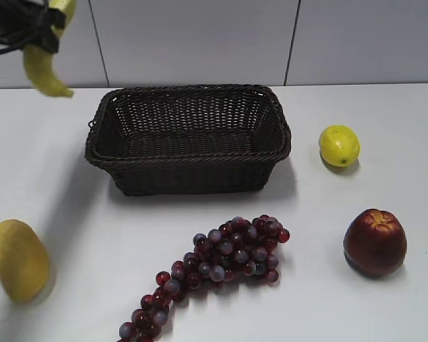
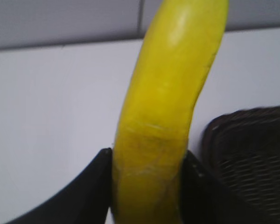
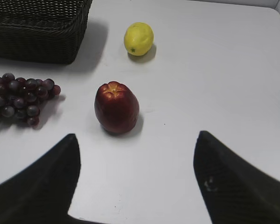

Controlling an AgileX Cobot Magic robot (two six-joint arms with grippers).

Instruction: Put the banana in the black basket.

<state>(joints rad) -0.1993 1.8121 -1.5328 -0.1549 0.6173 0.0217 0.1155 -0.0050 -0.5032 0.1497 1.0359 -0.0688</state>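
Both fingers of the left hand [image 2: 147,186] clamp the banana [image 2: 170,102]; the right hand [image 3: 135,182] gapes, holding nothing.

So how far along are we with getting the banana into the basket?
Done: the banana is picked up, clamped in the left end effector and hanging in the air up and to the left of the black basket. In hand: carrying it across to the basket. Left: lowering and releasing it inside; the basket looks empty. The right end effector is open above the table, near the apple.

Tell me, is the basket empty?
Empty. The basket shows only bare woven bottom; the banana hangs in the left gripper, up beside it.
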